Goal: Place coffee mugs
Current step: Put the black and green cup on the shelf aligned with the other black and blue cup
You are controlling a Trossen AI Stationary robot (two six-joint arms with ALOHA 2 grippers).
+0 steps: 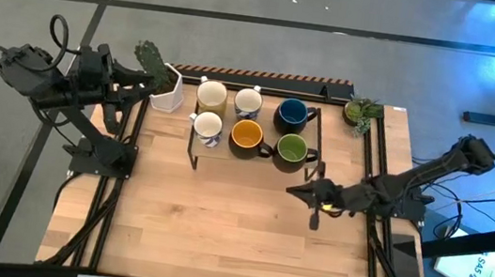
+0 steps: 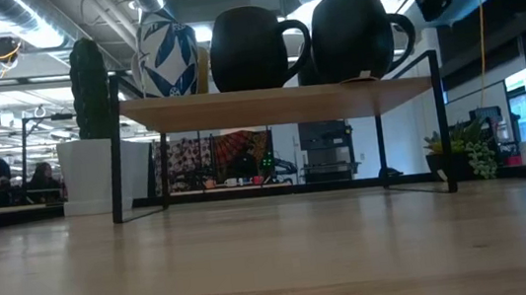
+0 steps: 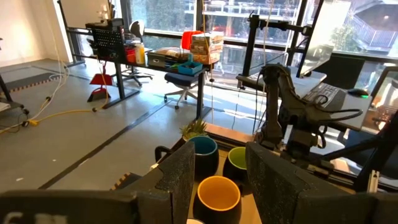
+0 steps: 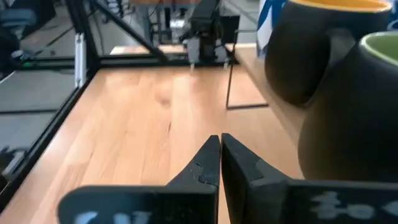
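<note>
A: Wooden tabletop, an open workshop with desks and windows behind it. Where are the mugs?

B: All six coffee mugs stand on the small black-framed shelf, just ahead of the right gripper. Its jaws are pressed together on nothing. The green-lined mug is nearest them, the orange-lined mug beyond.

A: And the left gripper?

B: Raised off to the shelf's far side near the cactus pot, jaws parted, empty.

A: How would a mug handle?

B: Likely rigid, glazed and slippery, chippable. I'd pinch the rim wall or handle.

A: Do the views differ?

B: The low view shows the mugs' handles and the open space under the shelf; overhead shows the inside colours.
</note>
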